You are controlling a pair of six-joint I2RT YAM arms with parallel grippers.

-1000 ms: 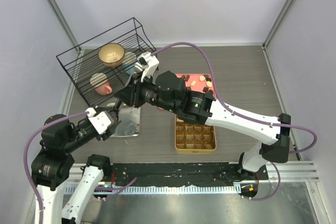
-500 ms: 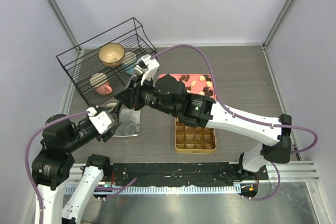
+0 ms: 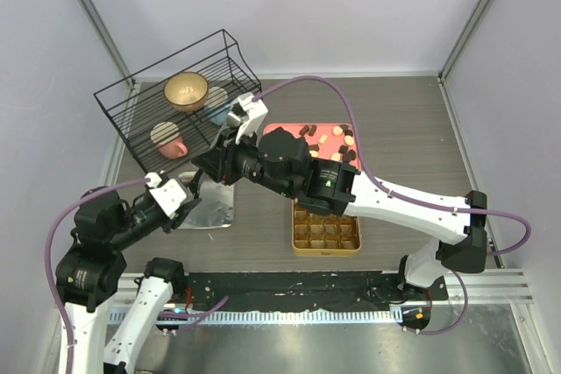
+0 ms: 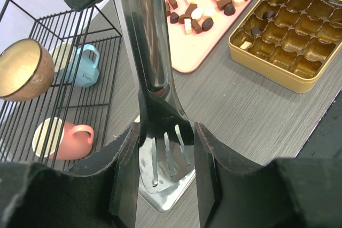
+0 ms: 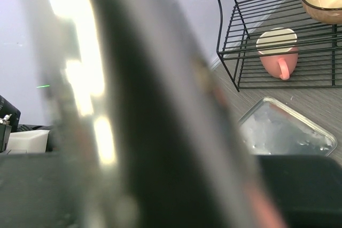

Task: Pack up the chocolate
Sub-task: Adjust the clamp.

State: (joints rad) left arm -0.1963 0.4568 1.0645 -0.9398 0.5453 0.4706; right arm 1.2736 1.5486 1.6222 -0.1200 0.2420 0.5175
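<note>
- The chocolate (image 4: 207,23), many bite-sized pieces in dark brown, lighter brown and cream, lies loose at the far end of the pink flat tray (image 4: 197,46), well to the right of both claws. A few pieces already sit in cells of the gold gridded tin (image 4: 267,76), just on the near side of that tray on the grey desk (image 4: 256,110).
- Each piece looks light and rigid, but smooth-faced and easily scuffed or cracked by a hard pinch. I would take one low across its short sides with a gentle squeeze, or slide a thin blade under it.
- The pieces share no heading. The oblong ones lie flat with their long axes at mixed angles, and the rounder ones have no clear axis.
- The left claw (image 4: 166,129) has its jaws set at the width of the slotted metal spatula (image 4: 165,156), one on each edge of the blade, above a shiny steel tray (image 4: 171,198). I cannot tell whether they are pressing on it.
- The right claw (image 3: 219,164) is closed on the spatula's handle, which fills its wrist view as a blur.
</note>
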